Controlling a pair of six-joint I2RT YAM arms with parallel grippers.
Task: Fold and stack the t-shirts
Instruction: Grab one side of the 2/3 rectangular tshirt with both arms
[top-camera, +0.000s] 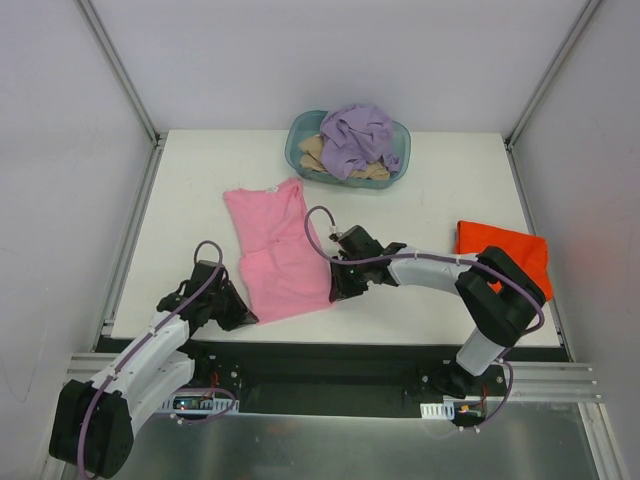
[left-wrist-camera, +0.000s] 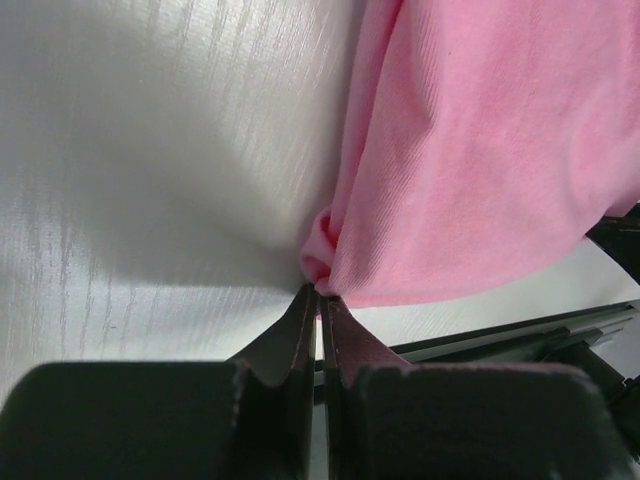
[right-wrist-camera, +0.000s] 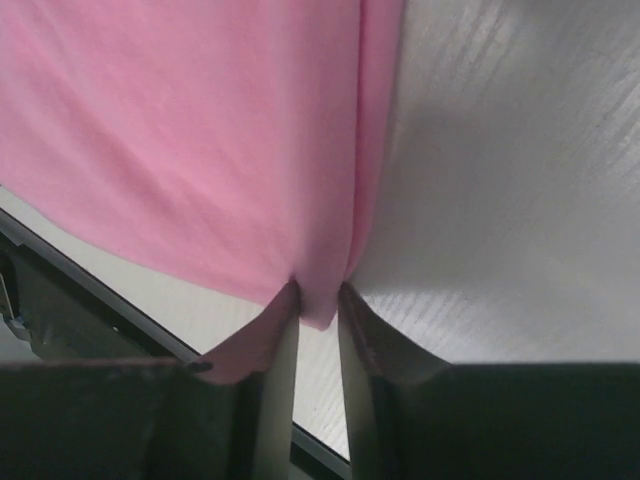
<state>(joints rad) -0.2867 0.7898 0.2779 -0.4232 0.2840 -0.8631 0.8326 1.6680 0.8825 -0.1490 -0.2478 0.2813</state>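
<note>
The pink t-shirt (top-camera: 277, 250) lies folded lengthwise on the white table. My left gripper (top-camera: 243, 316) is shut on its near left corner; in the left wrist view the cloth (left-wrist-camera: 480, 150) bunches at the fingertips (left-wrist-camera: 318, 296). My right gripper (top-camera: 336, 288) is closing on its near right corner; in the right wrist view the hem (right-wrist-camera: 200, 140) hangs between the fingertips (right-wrist-camera: 318, 300). An orange-red t-shirt (top-camera: 505, 252) lies folded at the right. A lavender t-shirt (top-camera: 357, 137) and a tan one (top-camera: 313, 152) are heaped in the basket. The teal shirt is out of view.
The teal plastic basket (top-camera: 400, 160) stands at the far middle of the table (top-camera: 190, 210). White walls close in the sides and back. A dark metal rail (top-camera: 330, 365) runs along the near edge by the arm bases.
</note>
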